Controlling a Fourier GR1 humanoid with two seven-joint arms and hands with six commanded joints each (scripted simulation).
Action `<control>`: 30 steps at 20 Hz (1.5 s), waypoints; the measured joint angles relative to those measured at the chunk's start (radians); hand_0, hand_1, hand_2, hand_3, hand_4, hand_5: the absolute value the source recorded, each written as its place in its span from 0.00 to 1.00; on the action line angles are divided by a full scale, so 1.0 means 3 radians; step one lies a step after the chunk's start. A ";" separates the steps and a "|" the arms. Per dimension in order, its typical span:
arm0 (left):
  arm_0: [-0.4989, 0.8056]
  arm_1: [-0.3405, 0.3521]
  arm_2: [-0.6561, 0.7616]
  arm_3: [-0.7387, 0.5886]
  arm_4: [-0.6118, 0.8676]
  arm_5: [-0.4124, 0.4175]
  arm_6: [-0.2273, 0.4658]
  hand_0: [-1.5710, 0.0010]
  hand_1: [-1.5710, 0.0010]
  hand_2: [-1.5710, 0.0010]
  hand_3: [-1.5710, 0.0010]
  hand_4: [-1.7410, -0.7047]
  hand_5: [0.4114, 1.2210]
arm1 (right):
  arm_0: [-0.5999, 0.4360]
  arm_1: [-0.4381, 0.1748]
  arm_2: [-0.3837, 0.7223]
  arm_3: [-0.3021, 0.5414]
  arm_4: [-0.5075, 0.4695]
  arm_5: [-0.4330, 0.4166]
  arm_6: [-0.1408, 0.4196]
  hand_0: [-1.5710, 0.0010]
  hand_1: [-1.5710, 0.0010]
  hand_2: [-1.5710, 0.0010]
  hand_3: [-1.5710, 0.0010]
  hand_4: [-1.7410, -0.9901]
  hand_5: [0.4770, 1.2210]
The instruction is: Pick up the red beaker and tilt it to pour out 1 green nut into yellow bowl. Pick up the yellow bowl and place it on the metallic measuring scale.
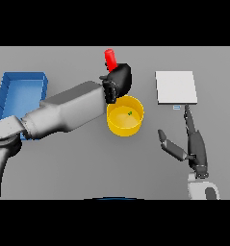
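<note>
Grey table (78, 163): bears every item below.

Blue bin (20, 93): open tray at my far left, partly hidden by the left arm; contents not seen; not part of the task.

Metallic measuring scale (176, 87): pale flat plate at upper right, well apart from the bowl. Bare top, ready as the drop point.

Yellow bowl (125, 116): centre of the table, upright, with one green nut (130, 113) lying inside. I judge the pour done. The bowl looks rigid, light and smooth-walled, so probably slippery; I would pinch it across the rim on the right side, nearest the right hand.

Left hand (117, 82): fingers wrapped round the red beaker (110, 59), held just behind the bowl's far rim.

Right hand (193, 144): fingers straight, thumb spread, holding nothing, to the right of the bowl, in front of the scale's near edge.

Red beaker: small, stiff, its top poking out above the fist; whether it is tilted or upright I cannot tell.

Green nut: tiny, loose, may roll if the bowl tips.
</note>
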 measured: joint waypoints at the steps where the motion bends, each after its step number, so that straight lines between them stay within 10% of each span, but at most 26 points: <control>1: -0.0048 0.0008 -0.0006 0.0004 0.0030 -0.0029 -0.0050 0.00 0.00 0.00 0.00 0.01 1.00 | -0.0003 0.0021 0.0011 0.0001 -0.0003 -0.0003 -0.0020 1.00 1.00 1.00 1.00 0.71 0.15; 5: -0.0387 0.0169 0.0162 0.0113 0.0180 0.0115 -0.0131 0.00 0.00 0.11 0.04 0.06 1.00 | -0.0012 0.0013 0.0005 -0.0023 0.0015 -0.0025 -0.0017 1.00 1.00 1.00 1.00 0.72 0.15; 7: -0.0571 0.0269 0.0282 0.0202 0.0267 0.0169 -0.0107 0.00 0.00 0.07 0.34 0.04 1.00 | -0.0002 0.0010 0.0022 -0.0032 0.0021 -0.0012 -0.0067 1.00 1.00 1.00 1.00 0.74 0.16; 14: -0.0935 0.0552 0.1079 0.0911 0.1045 0.0248 0.0212 0.00 0.00 0.01 0.12 0.01 1.00 | -0.0058 0.0033 -0.0008 -0.0025 -0.0174 0.0098 -0.0029 1.00 1.00 1.00 1.00 0.72 0.16; 22: -0.0182 0.1234 0.2274 0.1023 0.2548 0.0907 0.0612 0.00 0.00 0.00 0.09 0.00 1.00 | -0.0091 -0.0028 -0.0053 0.0078 -0.0243 0.0154 -0.0156 1.00 1.00 1.00 1.00 0.69 0.15; 30: 0.1312 0.1778 0.2715 -0.0315 0.3534 0.1960 0.1635 0.00 0.00 0.00 0.07 0.00 1.00 | -0.0120 -0.0144 -0.0031 0.0102 -0.0152 0.0192 -0.0175 1.00 1.00 1.00 1.00 0.70 0.22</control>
